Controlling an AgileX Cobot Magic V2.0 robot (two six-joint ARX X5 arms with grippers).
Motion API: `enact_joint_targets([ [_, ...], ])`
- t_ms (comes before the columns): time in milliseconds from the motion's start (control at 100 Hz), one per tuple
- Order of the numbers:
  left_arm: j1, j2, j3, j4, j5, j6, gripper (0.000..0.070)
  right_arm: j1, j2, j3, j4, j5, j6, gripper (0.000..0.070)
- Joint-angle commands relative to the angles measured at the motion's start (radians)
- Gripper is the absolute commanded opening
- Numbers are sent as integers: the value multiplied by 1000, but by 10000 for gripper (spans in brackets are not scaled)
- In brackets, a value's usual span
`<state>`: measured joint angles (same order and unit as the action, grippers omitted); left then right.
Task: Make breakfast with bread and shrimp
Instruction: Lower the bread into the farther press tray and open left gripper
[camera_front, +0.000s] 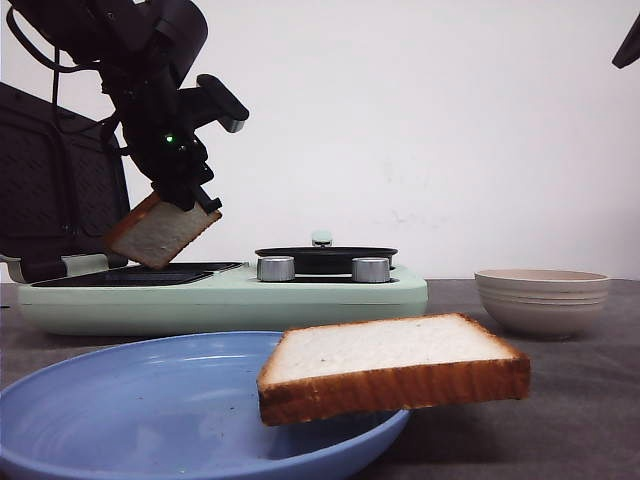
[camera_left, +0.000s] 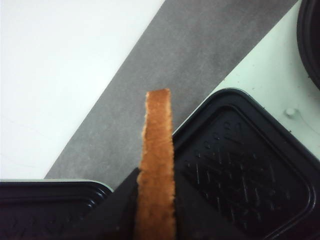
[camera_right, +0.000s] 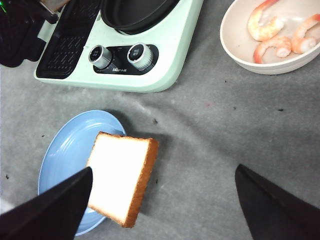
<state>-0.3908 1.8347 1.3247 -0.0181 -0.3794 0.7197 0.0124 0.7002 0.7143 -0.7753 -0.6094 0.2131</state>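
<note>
one bread slice (camera_front: 160, 231) in the left gripper (camera_front: 190, 195), above the griddle plate (camera_front: 140, 275)

The only lettering sits on the black control panel (camera_right: 119, 59) of the mint-green breakfast maker (camera_right: 172, 60), seen from the right wrist view. A small pale brand mark lies just below the two silver knobs (camera_right: 99, 55), and tiny characters sit beside each knob. All of it is too small and blurred to read, though the mark may be a short brand word.

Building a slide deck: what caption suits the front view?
Left end effector holds a bread slice above the green sandwich maker; a second slice overhangs the blue plate.
</note>
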Motion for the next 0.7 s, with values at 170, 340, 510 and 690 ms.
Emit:
enact_joint_targets([
  [170, -19, 30, 27, 6, -2, -2, 369, 0, 4, 13, 3, -4, -12, 572],
  [340, -32, 30, 27, 1, 11, -3, 413, 0, 4, 13, 3, -4, -12, 572],
  [510, -37, 30, 27, -19, 42, -10, 531, 0, 4, 13, 3, -4, -12, 572],
  [690, -37, 30, 27, -21, 51, -33, 563, 0, 4, 13, 3, -4, -12, 572],
])
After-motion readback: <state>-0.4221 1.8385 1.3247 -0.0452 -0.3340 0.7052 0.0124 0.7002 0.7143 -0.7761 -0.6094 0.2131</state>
